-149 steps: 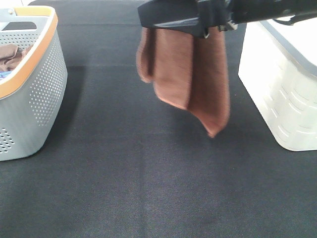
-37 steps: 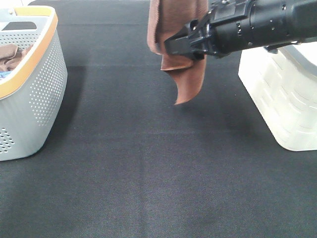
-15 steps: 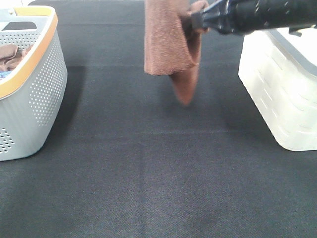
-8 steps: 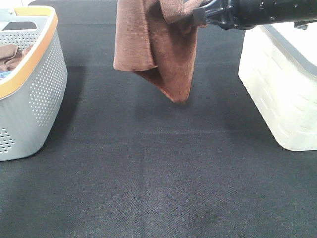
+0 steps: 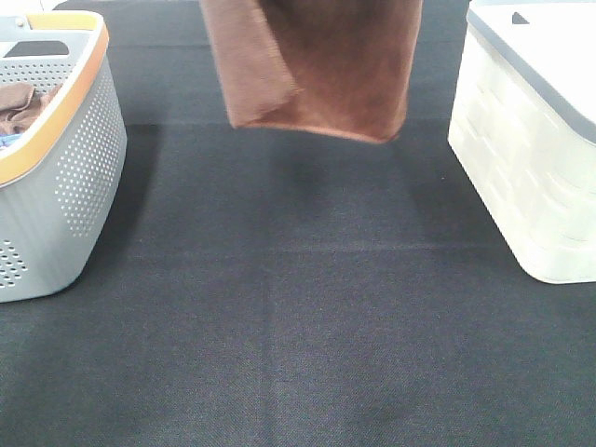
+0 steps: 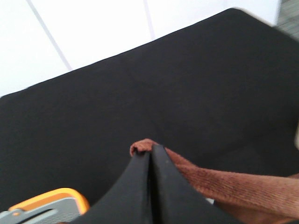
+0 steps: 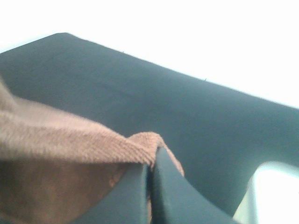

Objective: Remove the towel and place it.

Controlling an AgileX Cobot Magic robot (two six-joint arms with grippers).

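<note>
Towel (image 5: 317,70) hangs spread in the air above the black tabletop (image 5: 298,317), far side of the table, between the grey perforated basket (image 5: 65,186) on the left and the white bin (image 5: 531,158) on the right. I see its lower edge clear of the cloth surface, one lower corner folded over on the left side. Top of it runs out of the high view, so I can't see the arms there.

Left gripper (image 6: 150,156): I see the black fingers (image 6: 135,182) pressed together, pinching a corner of the towel that pokes up just past the tips. Orange rim of the basket shows near it in the left wrist view.

Right gripper (image 7: 152,163): fingers (image 7: 168,191) closed tight on another edge of the towel, hem bunched at the tips, fabric stretching away toward the other arm.

Second brown cloth (image 5: 19,104) sits inside the basket.
</note>
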